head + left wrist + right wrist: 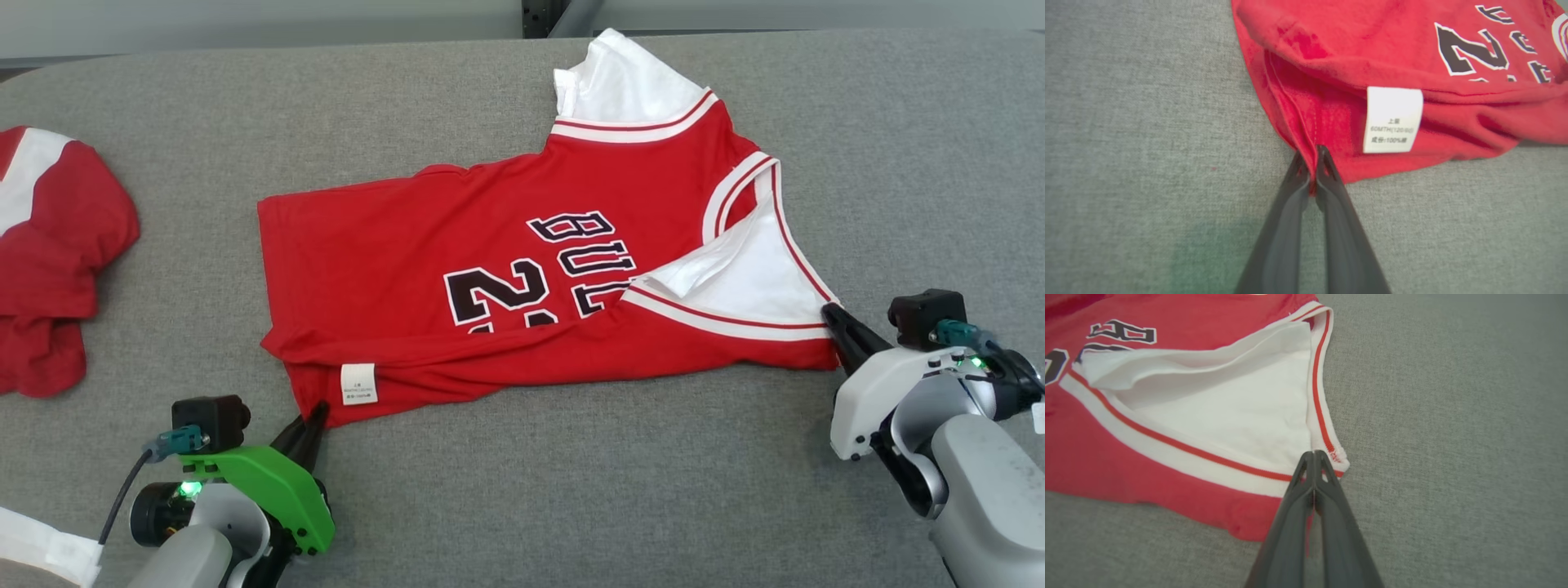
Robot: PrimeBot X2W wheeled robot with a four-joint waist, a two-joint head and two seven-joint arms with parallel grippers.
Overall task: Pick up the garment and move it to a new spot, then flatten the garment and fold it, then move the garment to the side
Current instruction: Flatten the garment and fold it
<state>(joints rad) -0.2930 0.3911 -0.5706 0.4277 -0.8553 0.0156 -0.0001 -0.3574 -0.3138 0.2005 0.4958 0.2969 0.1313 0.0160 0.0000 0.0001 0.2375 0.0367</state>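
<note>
A red basketball-style garment [522, 269] with white sleeves and red-striped white trim lies spread across the middle of a grey fabric-covered surface [571, 490]. Its hem points to the robot's left and its shoulders to the right. The black-and-white lettering [543, 273] on the chest is partly covered where the near long edge folds over on itself.

The left gripper [314, 416], on a green mount at the lower left of the head view, has its two dark fingers pressed together on the near hem corner. In the left wrist view a sliver of red cloth is pinched between the tips. A white care label [1392, 120] hangs from the fold just beside them, on the side towards the lettering.

The right gripper [833, 314], on a white mount at the lower right, meets the garment at its opposite near corner. In the right wrist view its fingers are closed tight on the point where the striped trim of the white sleeve panel ends, and the red body runs off to that view's left.

The garment stretches between the two grippers and rests on the surface along its length. Well apart from it, at the robot's far left, lies a second red-and-white garment [57, 245], crumpled. A scrap of white cloth [41, 551] shows at the lower left corner.
</note>
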